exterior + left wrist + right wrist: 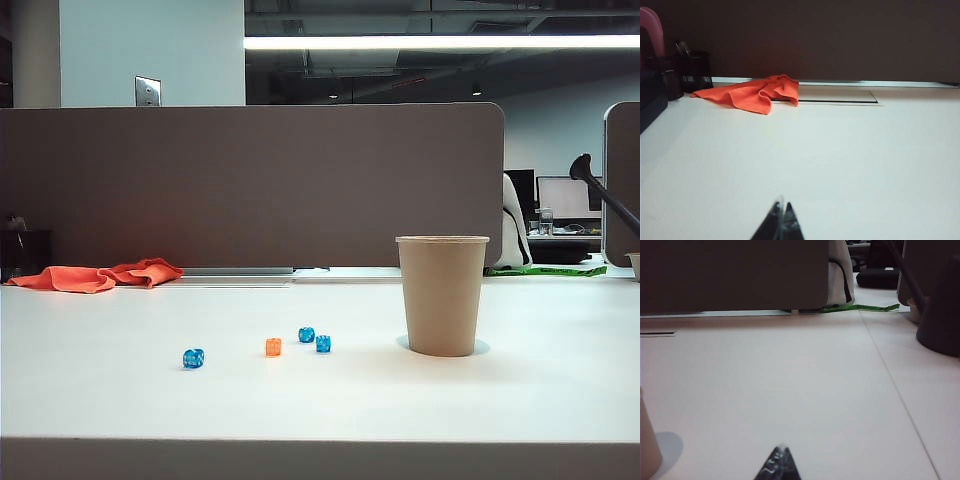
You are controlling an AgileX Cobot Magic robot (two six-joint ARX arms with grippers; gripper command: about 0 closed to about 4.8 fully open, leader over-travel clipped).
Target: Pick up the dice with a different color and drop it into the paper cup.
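You are seeing the tiny translucent orange die (273, 347) lying on the white table (520, 400) left of the tall tan paper cup (442, 295), while the left gripper (782, 212) and right gripper (780, 456) are hovering low with jaws pressed together.

White table (100, 400) carries: tan paper cup (441, 295) right of centre; orange die (273, 346) centre, three blue dice (306, 334) nearby; orange cloth (100, 275) upper left.

The paper cup (442, 295) looks matt tan paper. The orange die (273, 346) and three blue dice (193, 358) look translucent glossy plastic. The counter (320, 400) is smooth and white, bearing a crumpled orange cloth (100, 275).
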